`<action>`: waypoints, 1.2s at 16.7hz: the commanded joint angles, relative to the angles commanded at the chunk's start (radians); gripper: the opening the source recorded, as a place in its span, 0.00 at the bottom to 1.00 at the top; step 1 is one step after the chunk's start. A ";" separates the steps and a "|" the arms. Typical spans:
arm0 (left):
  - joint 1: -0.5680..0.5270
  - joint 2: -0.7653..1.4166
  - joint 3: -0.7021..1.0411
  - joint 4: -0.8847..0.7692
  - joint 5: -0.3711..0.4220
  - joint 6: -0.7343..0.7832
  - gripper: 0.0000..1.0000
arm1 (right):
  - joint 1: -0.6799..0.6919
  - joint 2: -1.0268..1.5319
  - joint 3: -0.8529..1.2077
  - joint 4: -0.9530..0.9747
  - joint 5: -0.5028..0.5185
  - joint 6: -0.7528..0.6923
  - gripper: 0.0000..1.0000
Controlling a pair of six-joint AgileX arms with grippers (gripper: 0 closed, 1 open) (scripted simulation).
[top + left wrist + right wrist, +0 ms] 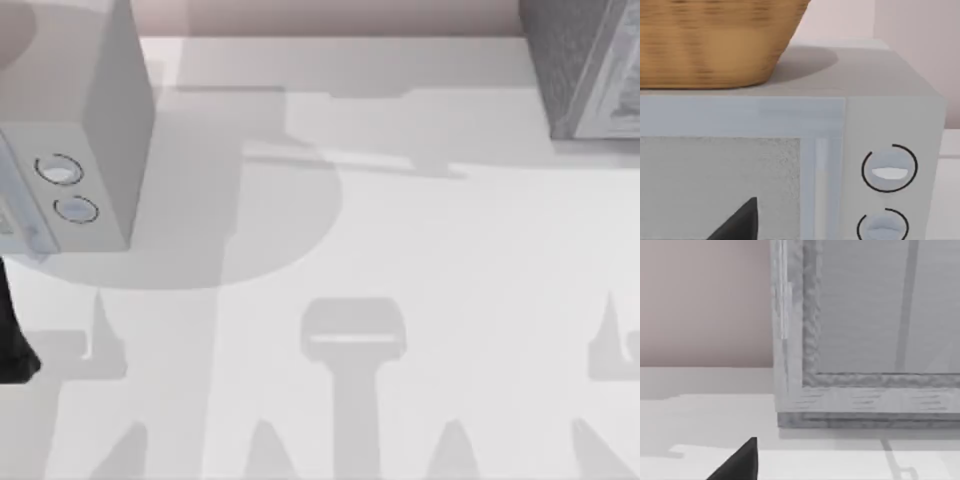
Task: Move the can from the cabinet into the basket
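Note:
The cabinet (578, 66), a dark grey speckled box, stands at the table's far right corner. In the right wrist view its pale framed front panel (875, 315) is close ahead, and a black tip of my right gripper (740, 464) pokes in low, short of it. The can is hidden. The woven tan basket (710, 45) sits on top of a pale grey box with two round dials (890, 100). A black tip of my left gripper (740, 224) shows in front of that box's door. A dark part of my left arm (12, 340) is at the left edge.
The pale grey box with dials (100, 110) fills the far left corner of the white table (400, 260). A pinkish wall runs along the back. Arm shadows fall across the table's near half.

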 joint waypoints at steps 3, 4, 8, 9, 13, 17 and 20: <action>0.000 0.000 0.000 0.000 0.000 0.000 1.00 | 0.002 0.009 0.011 -0.002 0.001 0.000 1.00; 0.000 0.000 0.000 0.000 0.000 0.000 1.00 | 0.005 0.027 0.032 -0.007 0.003 0.000 1.00; 0.000 0.000 0.000 0.000 0.000 0.000 1.00 | 0.029 0.183 0.220 -0.054 0.025 0.000 1.00; 0.000 0.000 0.000 0.000 0.000 0.000 1.00 | 0.037 0.239 0.290 -0.071 0.034 0.001 1.00; 0.000 0.000 0.000 0.000 0.000 0.000 1.00 | 0.072 0.505 0.630 -0.157 0.074 0.003 1.00; 0.000 0.000 0.000 0.000 0.000 0.000 1.00 | 0.110 0.798 1.015 -0.252 0.119 0.006 1.00; 0.000 0.000 0.000 0.000 0.000 0.000 1.00 | 0.137 1.000 1.291 -0.316 0.150 0.009 1.00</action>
